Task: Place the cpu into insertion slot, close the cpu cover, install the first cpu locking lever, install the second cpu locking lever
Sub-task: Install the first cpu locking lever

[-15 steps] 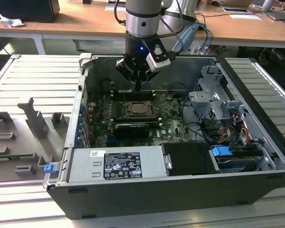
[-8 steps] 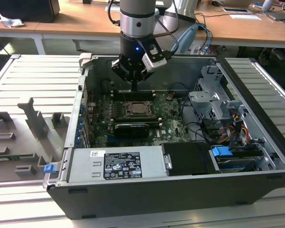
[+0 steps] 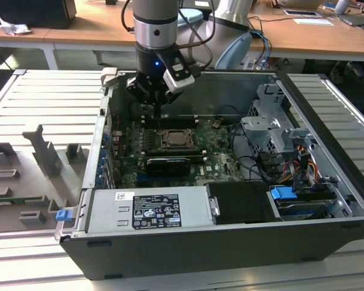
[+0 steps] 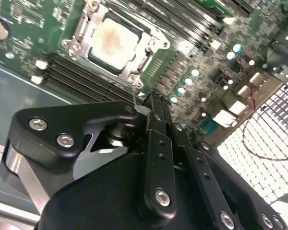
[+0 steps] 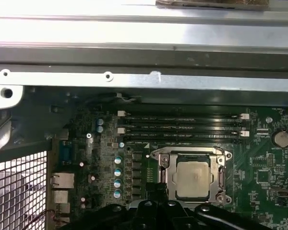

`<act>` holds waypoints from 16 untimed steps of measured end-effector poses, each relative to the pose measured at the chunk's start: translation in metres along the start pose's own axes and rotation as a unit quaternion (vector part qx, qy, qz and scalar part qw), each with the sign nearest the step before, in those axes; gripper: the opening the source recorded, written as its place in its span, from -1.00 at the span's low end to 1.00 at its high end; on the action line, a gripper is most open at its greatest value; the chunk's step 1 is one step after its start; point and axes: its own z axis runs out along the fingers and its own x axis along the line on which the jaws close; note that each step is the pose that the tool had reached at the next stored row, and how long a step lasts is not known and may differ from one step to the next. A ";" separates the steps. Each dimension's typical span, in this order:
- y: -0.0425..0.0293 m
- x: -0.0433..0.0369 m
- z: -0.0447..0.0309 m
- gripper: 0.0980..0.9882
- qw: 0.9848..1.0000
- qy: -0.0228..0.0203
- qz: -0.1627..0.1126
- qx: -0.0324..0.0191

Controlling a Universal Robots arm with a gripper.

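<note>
Cpu (image 5: 195, 178) sits seated in the insertion slot (image 5: 159, 165) on the green motherboard (image 5: 259, 177), its pale metal top showing through the square opening of the cpu cover (image 5: 192, 154), which lies flat around it; in the second wrist view the same chip (image 4: 116, 42) shows a faint brownish smear on top, framed by the silvery cover (image 4: 149, 29). Long black memory slots (image 5: 182, 125) run just beside the socket. In the exterior view the claw (image 3: 158, 113) hangs over the open computer case (image 3: 188, 254), above the far edge of the board and a little beyond the socket (image 3: 177, 138). The black fingers (image 4: 156, 124) appear drawn together with nothing between them, their tips near the socket's corner but apart from it. The case rests on a slatted grey worktop (image 3: 36, 97).
</note>
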 end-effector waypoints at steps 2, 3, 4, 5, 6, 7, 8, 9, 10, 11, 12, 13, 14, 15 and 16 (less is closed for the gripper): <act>0.0001 0.0050 0.0011 -0.98 1.000 0.000 -0.001 0.000; 0.0001 0.0087 0.0018 -0.98 1.000 0.000 -0.001 0.000; 0.0001 0.0108 0.0022 -0.98 1.000 0.000 -0.001 0.000; 0.0002 0.0124 0.0026 -0.98 1.000 0.000 -0.001 0.000; 0.0008 0.0145 0.0038 -0.98 1.000 0.000 -0.001 0.000; 0.0016 0.0148 0.0046 -0.98 1.000 0.000 -0.001 0.000; 0.0023 0.0150 0.0055 -0.98 1.000 0.000 -0.001 0.000; 0.0035 0.0150 0.0068 -0.98 1.000 0.000 -0.001 0.000; 0.0056 0.0150 0.0083 -0.98 1.000 0.000 -0.001 0.000; 0.0073 0.0150 0.0090 -0.98 1.000 0.000 -0.001 0.000; 0.0090 0.0150 0.0096 -0.98 1.000 0.000 -0.001 0.000; 0.0110 0.0150 0.0102 -0.98 1.000 0.000 -0.001 0.000; 0.0127 0.0150 0.0109 -0.98 1.000 0.000 -0.001 0.000; 0.0147 0.0150 0.0123 -0.98 1.000 0.000 -0.001 0.000; 0.0168 0.0149 0.0136 -0.98 1.000 0.000 -0.001 0.000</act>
